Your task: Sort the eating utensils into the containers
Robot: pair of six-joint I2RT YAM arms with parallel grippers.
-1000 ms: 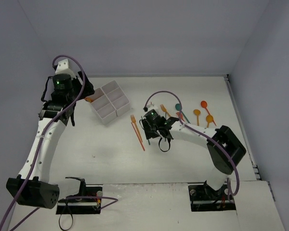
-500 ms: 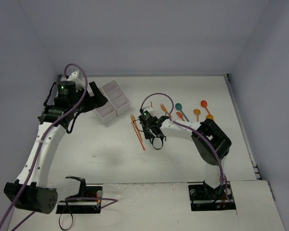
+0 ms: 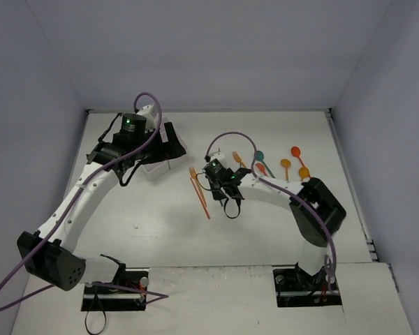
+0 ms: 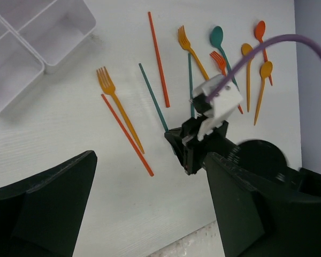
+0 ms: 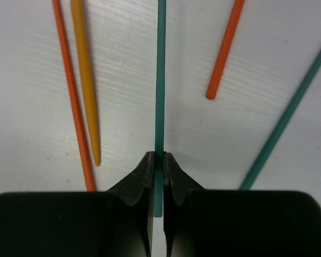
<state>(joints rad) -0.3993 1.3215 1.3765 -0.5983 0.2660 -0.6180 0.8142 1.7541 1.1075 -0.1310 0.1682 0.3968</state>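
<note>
From above: right pincer (image 3: 211,184) low over the white table (image 3: 265,230), middle of the frame, just right of an orange fork (image 3: 193,172) and a long orange stick (image 3: 201,194). Thing in its grip too thin to make out here. In the upper right, a teal spoon (image 3: 258,155), a red spoon (image 3: 295,150) and two orange spoons (image 3: 285,164), all with round bowls at the top. Left pincer (image 3: 166,143) over the white tray (image 3: 156,171), up and left of the middle, hiding most of it.

From the left wrist: left pincer spread wide, with nothing between its two dark fingers (image 4: 43,214) at the bottom corners. Corner of the tray in the upper left, thin walls, square boxes. Teal stick (image 4: 152,96) in the middle: thin, straight, plain, slanting from upper left down to lower right, lower end nipped by the right pincer. Orange fork left of it, prongs up, slanting the same way. Red stick (image 4: 159,59) just to the right, almost straight up and down.

From the right wrist: right pincer pressed together on the teal stick, bottom middle. Long way straight up the frame, near end poking a little past the fingertips. Orange stick and fork handle on the left, red stick end upper right, second teal stick (image 5: 289,112) slanting at the right edge.
</note>
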